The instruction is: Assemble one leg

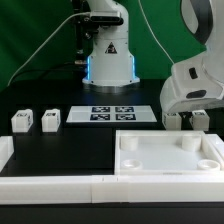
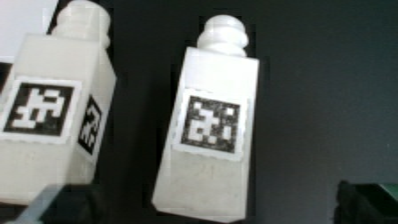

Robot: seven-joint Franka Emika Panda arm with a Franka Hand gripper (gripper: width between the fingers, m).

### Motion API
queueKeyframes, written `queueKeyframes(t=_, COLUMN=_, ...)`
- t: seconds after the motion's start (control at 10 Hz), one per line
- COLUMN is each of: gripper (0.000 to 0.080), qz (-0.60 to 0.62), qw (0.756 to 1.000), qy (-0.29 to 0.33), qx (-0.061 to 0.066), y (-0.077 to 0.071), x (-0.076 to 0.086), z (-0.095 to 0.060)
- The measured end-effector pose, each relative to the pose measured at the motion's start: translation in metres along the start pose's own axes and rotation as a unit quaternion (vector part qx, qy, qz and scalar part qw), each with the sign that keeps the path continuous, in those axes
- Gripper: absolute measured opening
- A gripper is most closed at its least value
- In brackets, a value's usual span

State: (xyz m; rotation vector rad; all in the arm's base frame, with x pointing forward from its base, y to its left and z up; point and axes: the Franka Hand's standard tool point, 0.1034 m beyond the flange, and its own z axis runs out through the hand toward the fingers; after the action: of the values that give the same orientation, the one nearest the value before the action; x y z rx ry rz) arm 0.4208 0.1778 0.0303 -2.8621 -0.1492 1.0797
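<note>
In the wrist view two white legs lie side by side on the black table, each with a black-and-white marker on its side. One leg (image 2: 214, 125) lies between my open fingers; the other leg (image 2: 63, 105) lies just outside them. My gripper (image 2: 210, 205) is open, and its dark fingertips (image 2: 54, 210) straddle the nearer end of the middle leg without touching it. In the exterior view the gripper (image 1: 186, 118) is low at the right, behind the tabletop (image 1: 165, 165), and those legs show below it. Two more legs (image 1: 21, 121) (image 1: 50, 120) lie at the left.
The marker board (image 1: 110, 113) lies mid-table in front of the robot base (image 1: 108, 55). A white fence (image 1: 50, 186) runs along the front edge and up the exterior view's left side.
</note>
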Motion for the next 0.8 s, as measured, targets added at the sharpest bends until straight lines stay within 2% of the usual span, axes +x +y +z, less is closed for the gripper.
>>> queueKeyframes(t=0.1, gripper=0.0649, qz=0.007, qw=0.999, qy=-0.047, qx=-0.003, y=0.002, x=-0.011, z=0.004)
queueKeyframes(t=0.2, gripper=0.0649, qz=0.018, qw=0.994, qy=-0.111, qx=-0.005, y=0.003, x=-0.015, z=0.008)
queueKeyframes(t=0.3, gripper=0.0649, qz=0.028, qw=0.990, qy=-0.139, qx=-0.007, y=0.000, x=-0.007, z=0.010)
queueKeyframes(t=0.5, gripper=0.0649, qz=0.032, qw=0.990, qy=-0.136, qx=-0.011, y=-0.006, x=-0.008, z=0.011)
queueKeyframes(t=0.8, gripper=0.0649, qz=0.046, qw=0.990, qy=-0.134, qx=-0.016, y=-0.009, x=-0.005, z=0.022)
